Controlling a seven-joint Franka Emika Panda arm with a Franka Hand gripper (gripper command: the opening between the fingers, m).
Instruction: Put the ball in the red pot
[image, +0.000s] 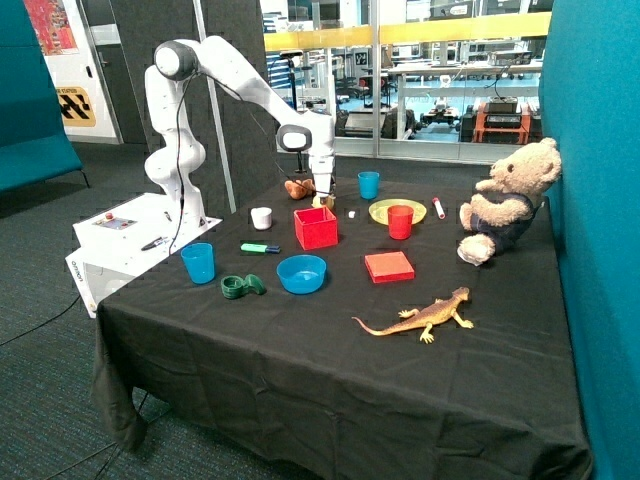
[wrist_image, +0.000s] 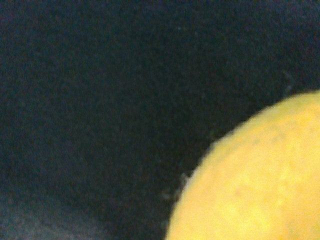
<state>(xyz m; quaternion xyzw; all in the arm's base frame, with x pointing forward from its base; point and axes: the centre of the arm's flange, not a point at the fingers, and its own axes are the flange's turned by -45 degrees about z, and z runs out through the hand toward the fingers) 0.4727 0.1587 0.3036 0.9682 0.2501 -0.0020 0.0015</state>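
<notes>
The yellowish ball (wrist_image: 255, 180) fills one corner of the wrist view, very close to the camera, on the black cloth. In the outside view it shows as a small yellowish spot (image: 320, 202) just behind the red pot (image: 315, 228), a red square box standing on the table. My gripper (image: 324, 196) is lowered to the table right at the ball, behind the red pot and beside the brown-orange lumpy toy (image: 298, 187). Nothing shows inside the red pot from this angle.
A blue cup (image: 369, 184), a yellow plate (image: 397, 211) and a round red cup (image: 400, 221) stand near the pot. A white cup (image: 261, 217), a blue bowl (image: 301, 273), a flat red block (image: 389, 266), a toy lizard (image: 420, 317) and a teddy bear (image: 505, 200) share the table.
</notes>
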